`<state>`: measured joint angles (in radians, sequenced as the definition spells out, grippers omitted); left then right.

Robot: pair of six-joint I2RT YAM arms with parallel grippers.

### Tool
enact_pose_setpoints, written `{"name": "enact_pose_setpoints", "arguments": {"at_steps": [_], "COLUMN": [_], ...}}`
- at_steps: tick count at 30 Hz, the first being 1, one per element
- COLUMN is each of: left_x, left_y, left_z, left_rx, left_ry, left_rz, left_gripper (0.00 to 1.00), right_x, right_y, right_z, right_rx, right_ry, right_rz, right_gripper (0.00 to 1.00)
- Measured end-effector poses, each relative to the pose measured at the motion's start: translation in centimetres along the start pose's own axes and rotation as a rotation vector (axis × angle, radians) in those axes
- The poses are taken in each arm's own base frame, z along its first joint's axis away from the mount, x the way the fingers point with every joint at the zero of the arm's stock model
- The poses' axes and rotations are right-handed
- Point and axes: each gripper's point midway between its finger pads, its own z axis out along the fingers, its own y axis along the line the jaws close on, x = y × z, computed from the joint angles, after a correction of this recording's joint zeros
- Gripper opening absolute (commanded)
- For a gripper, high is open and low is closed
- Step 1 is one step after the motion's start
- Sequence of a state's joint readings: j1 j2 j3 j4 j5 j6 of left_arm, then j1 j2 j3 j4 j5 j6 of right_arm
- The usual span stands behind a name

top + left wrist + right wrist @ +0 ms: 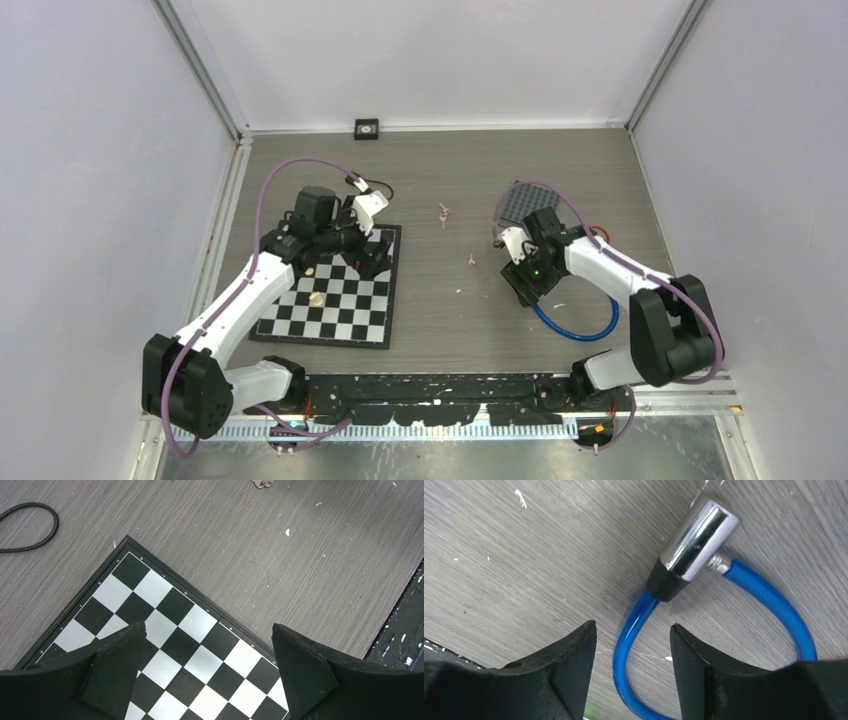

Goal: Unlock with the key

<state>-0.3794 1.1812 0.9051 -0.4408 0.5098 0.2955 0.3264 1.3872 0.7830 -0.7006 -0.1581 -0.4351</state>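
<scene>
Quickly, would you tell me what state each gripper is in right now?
Left gripper: open, holding nothing.
Right gripper: open, jaws straddling the blue cable, not gripping it.

Pale lilac walls (90, 150), aluminium corner rails (200, 68), grey wood-grain tabletop (450, 165)

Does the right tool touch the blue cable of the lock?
Apart. In the right wrist view the blue cable runs between the two fingers of the right tool, and bare table shows on both sides of it.
</scene>
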Motion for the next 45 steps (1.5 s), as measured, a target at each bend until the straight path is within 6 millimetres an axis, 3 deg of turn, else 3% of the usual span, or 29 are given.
{"name": "enact_pose_setpoints", "arguments": {"at_steps": [6, 12, 32, 37, 45], "left_x": [0.0, 0.0, 0.9, 1.4, 2.4], "left_y": [0.0, 0.0, 0.9, 2.7, 4.4], "left_z": [0.0, 0.0, 0.5, 0.7, 2.1], "left_rx": [0.0, 0.0, -0.039, -0.13, -0.184], "left_ry": [-0.002, -0.001, 0.037, 0.066, 0.107], "left_rz": [0.001, 0.001, -0.018, -0.044, -0.072], "left_gripper": [1.0, 1.0, 1.0, 1.0, 1.0], "right_x": [-0.7, -1.2, -1.8, -2.5, -3.0], "right_y": [0.0, 1.9, 10.3, 11.8, 11.4], "right_z": [1.1, 1.2, 1.0, 1.0, 0.4], "right_rx": [-0.045, -0.087, -0.223, -0.25, -0.192], "right_ry": [0.054, 0.076, 0.115, 0.099, 0.061], "right_rz": [-0.02, -0.09, -0.428, -0.505, -0.52], "right_gripper": [0.44, 0.3, 0.26, 0.32, 0.65]}}
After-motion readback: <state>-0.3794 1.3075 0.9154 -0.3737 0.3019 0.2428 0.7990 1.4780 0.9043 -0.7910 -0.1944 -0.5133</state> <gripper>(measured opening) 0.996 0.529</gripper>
